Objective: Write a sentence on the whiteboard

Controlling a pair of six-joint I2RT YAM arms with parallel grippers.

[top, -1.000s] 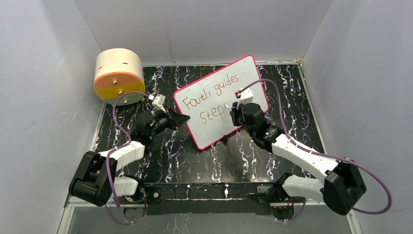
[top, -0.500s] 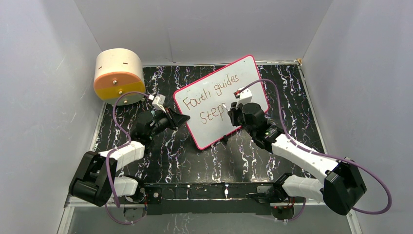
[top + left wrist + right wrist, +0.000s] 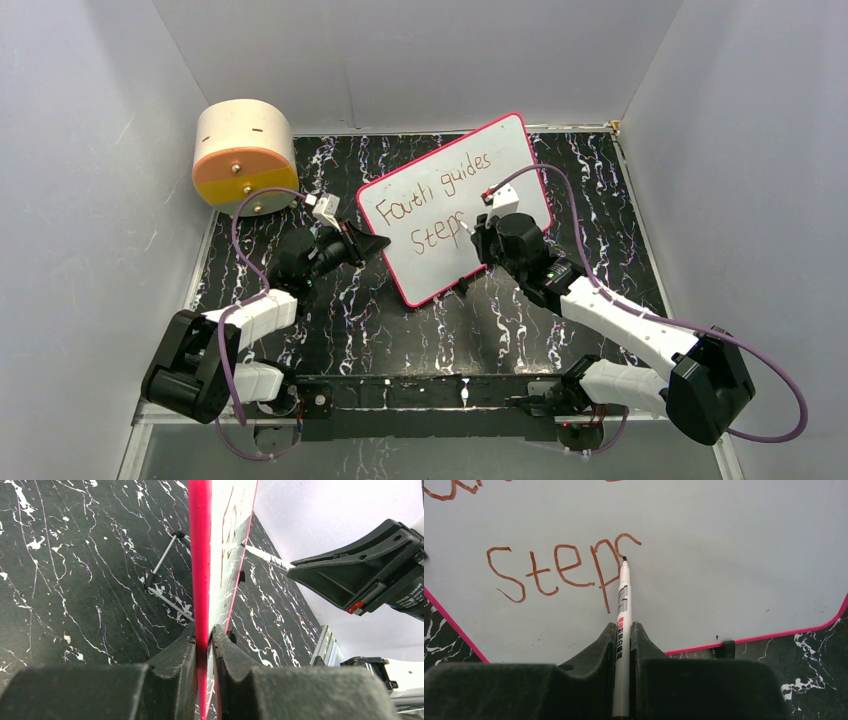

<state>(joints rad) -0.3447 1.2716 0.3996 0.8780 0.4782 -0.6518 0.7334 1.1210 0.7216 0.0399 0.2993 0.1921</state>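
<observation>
The whiteboard, white with a pink-red frame, stands tilted on the black marbled table. The sentence on it reads "Faith guides" above "Step". My left gripper is shut on the board's left edge; its jaws pinch the pink frame in the left wrist view, at the left gripper. My right gripper is shut on a white marker. The marker's tip touches the whiteboard at a curved stroke just after the "p" of the sentence.
A round tan-and-orange drum sits at the back left. A wire stand props the board from behind. A small black clip sits on the board's lower edge. Grey walls enclose the table on three sides.
The right gripper shifted slightly and the marker drew a new curved stroke after "Step". The left gripper and the board stayed still.
</observation>
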